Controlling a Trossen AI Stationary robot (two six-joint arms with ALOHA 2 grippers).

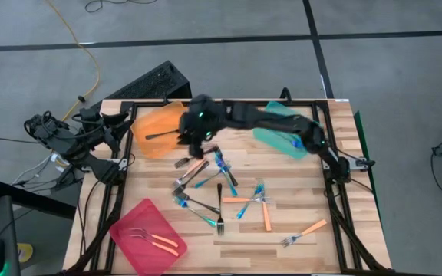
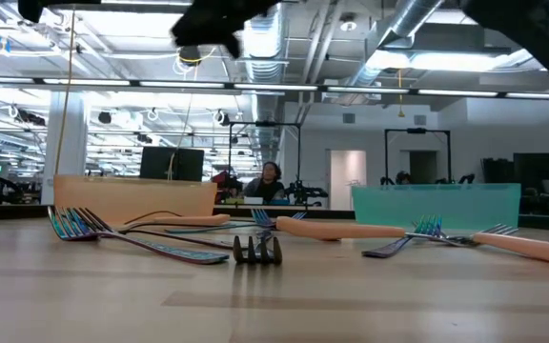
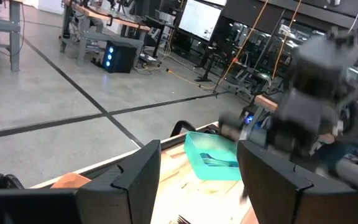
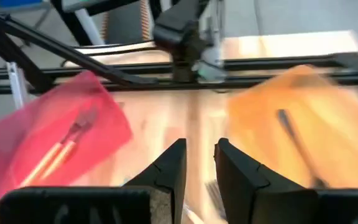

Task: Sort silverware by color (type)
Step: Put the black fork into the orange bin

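Forks (image 1: pixel 219 192) lie scattered mid-table below the right gripper (image 1: pixel 194 142), whose fingers stand slightly apart, empty, beside the orange tray (image 1: pixel 159 129) holding one dark fork (image 1: pixel 158 135). The left gripper (image 3: pixel 197 180) waits half open at the table's far-left edge.

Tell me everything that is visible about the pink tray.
The pink tray is a flat, shallow rectangle that looks like translucent pink plastic. It lies on the wooden table at the corner nearest the left arm's side, turned at an angle to the table's edges. Two orange-handled forks with silver tines lie inside it, roughly side by side. In the right wrist view the tray shows them too. No gripper touches it.
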